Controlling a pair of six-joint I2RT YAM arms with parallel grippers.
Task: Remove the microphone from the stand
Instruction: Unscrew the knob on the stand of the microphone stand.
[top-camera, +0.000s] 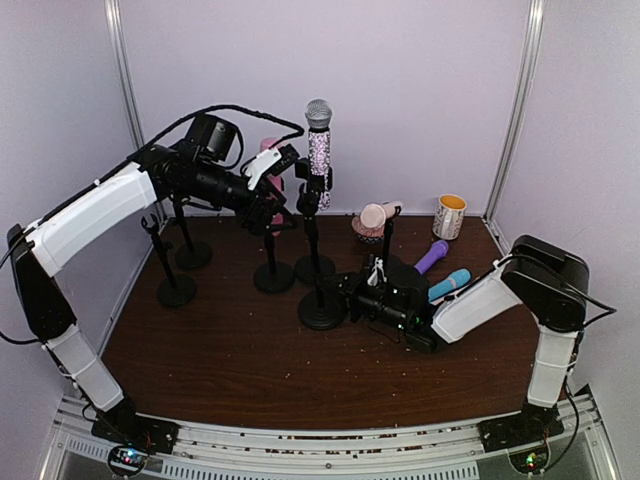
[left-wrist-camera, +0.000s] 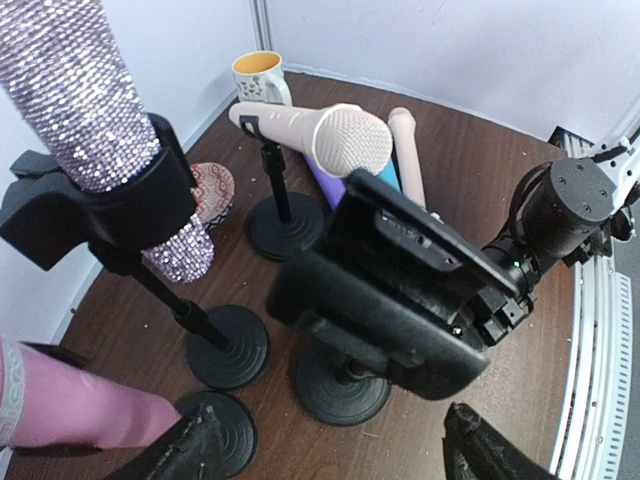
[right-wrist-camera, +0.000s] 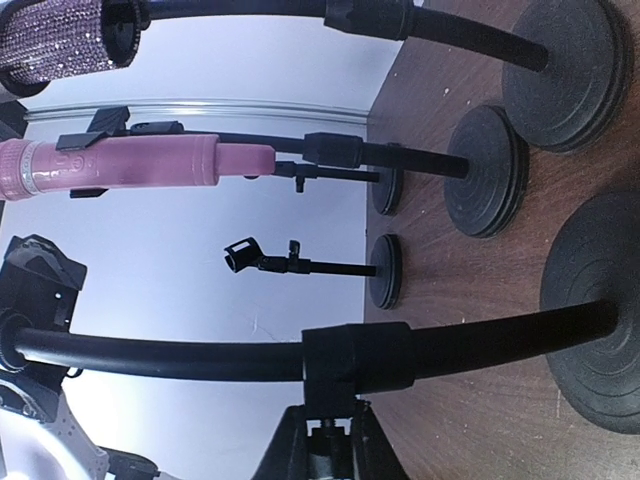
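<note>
microphone: the sparkly microphone (top-camera: 319, 150) stands upright, head up, in the black clip of its stand (top-camera: 315, 268); mid-table, toward the back
looks: grey mesh head; body covered in small silvery-lilac stones; the clip grips it low on the body
count: five microphones seen from above; the sparkly one, a pink microphone (top-camera: 268, 148) and a cream microphone (top-camera: 378, 213) sit on stands; a purple microphone (top-camera: 432, 256) and a blue microphone (top-camera: 450, 283) lie on the table (top-camera: 230, 360); six black round-based stands; one cup (top-camera: 449, 215); one patterned bowl (top-camera: 368, 230)
left gripper (left-wrist-camera: 330, 445): fingers spread wide, holding nothing; raised just left of the sparkly microphone's clip, pink microphone just beside it
right gripper (right-wrist-camera: 328, 415): fingers closed tight on the pole collar of the front stand (top-camera: 322, 310), whose base sits just in front of the sparkly microphone's stand; what that stand carries I cannot tell
room: walls (top-camera: 420, 90) run close along the back and both sides; stands crowd the back left; bare wood shows across the near half
</note>
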